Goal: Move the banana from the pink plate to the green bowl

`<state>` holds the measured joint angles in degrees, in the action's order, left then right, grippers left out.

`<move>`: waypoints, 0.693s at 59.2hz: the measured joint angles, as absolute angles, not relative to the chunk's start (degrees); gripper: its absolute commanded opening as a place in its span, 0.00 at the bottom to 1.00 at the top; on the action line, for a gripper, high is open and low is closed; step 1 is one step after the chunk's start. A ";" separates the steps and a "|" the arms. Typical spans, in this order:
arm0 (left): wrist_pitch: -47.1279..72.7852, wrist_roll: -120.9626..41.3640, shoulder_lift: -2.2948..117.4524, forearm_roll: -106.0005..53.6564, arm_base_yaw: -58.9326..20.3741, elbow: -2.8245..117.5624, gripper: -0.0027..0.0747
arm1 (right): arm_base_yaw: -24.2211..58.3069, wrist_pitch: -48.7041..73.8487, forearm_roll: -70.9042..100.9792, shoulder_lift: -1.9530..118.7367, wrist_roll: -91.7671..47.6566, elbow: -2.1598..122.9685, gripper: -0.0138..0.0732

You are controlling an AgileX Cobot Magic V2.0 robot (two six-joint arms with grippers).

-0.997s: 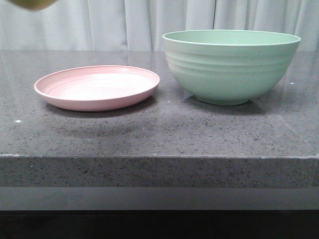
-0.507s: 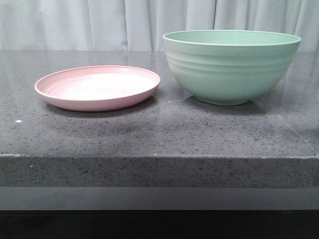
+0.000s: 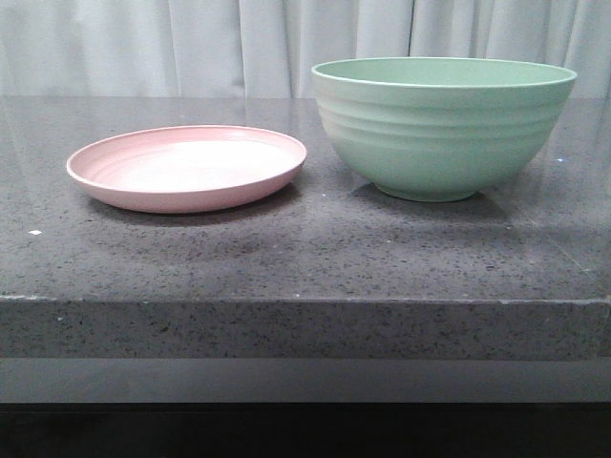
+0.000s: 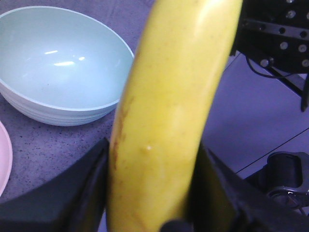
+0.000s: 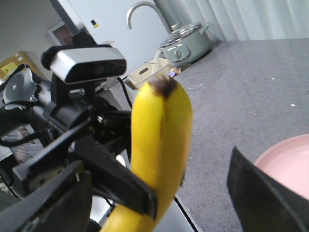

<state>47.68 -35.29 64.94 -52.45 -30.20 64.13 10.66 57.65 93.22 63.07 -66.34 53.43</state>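
While the left gripper (image 4: 152, 193) pinches it from both sides, the banana (image 4: 169, 106) stands nearly upright through the middle of the left wrist view, in the air and clear of both dishes. Its skin is bright yellow and smooth, with faint brown streaks along one edge. In the right wrist view its dark tip points up. The right gripper (image 5: 159, 164) is spread wide and holds nothing. The green bowl (image 4: 53, 58) fills the upper left of the left wrist view, its inside bare. In the front view the pink plate (image 3: 186, 162) lies centre left, also bare, apart from the bowl. Both rest on a speckled grey stone counter (image 3: 305, 258) before a pale curtain (image 3: 191, 48).
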 measured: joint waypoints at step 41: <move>47.95 -35.63 64.94 -52.45 -30.20 64.13 0.35 | 24.50 53.26 97.03 76.56 -69.85 63.81 0.61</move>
